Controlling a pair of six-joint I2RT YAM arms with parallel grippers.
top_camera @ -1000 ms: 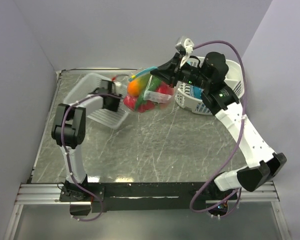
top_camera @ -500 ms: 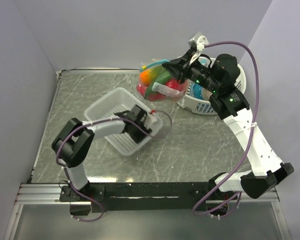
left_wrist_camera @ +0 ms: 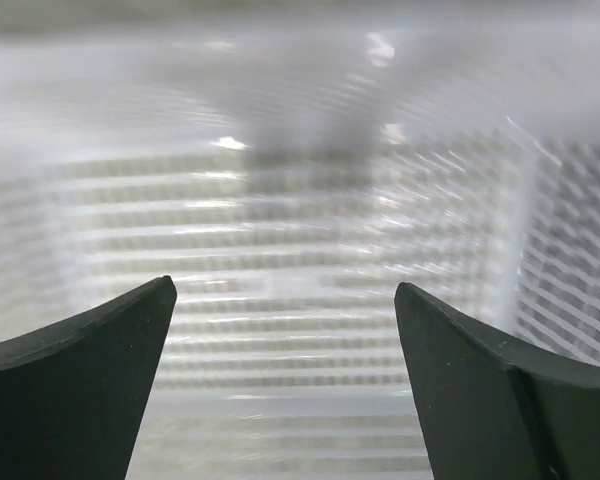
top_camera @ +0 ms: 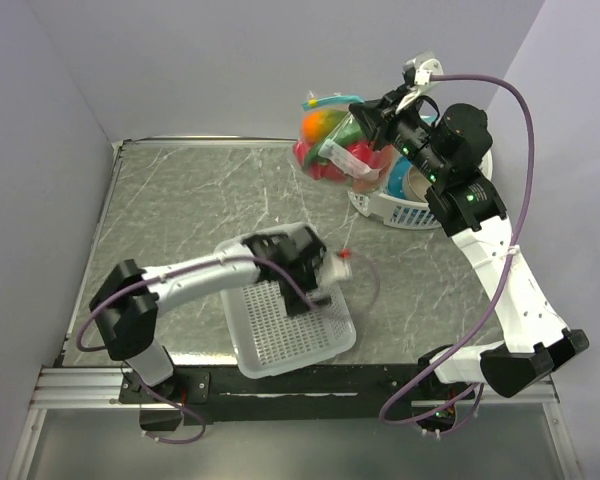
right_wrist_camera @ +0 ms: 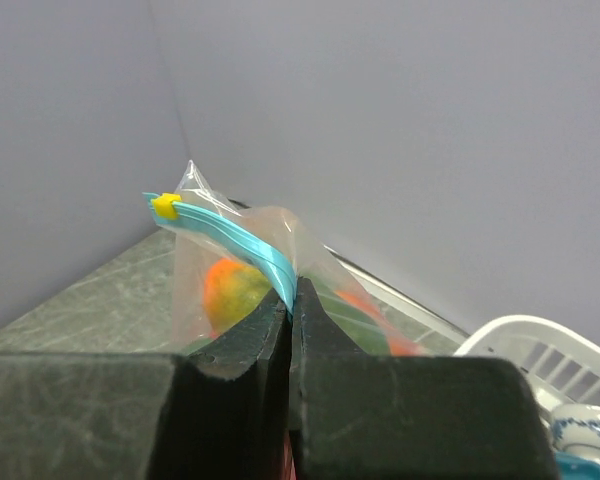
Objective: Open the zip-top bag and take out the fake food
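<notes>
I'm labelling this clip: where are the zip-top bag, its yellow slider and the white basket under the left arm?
zip-top bag (top_camera: 320,160), top view, clear side wall.
yellow slider (right_wrist_camera: 165,206), right wrist view, its middle.
white basket (top_camera: 280,340), top view, bare slotted floor.

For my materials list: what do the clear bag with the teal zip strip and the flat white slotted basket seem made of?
Clear teal-strip zip bag: thin glossy plastic film, probably; it wrinkles and toy food shows through. Flat white slotted basket: apparently rigid moulded plastic, shiny, with regular slot rows.

No readable text is showing anywhere; a white strip (top_camera: 334,152) on the bag (top_camera: 315,135) is looking too small to read.
</notes>
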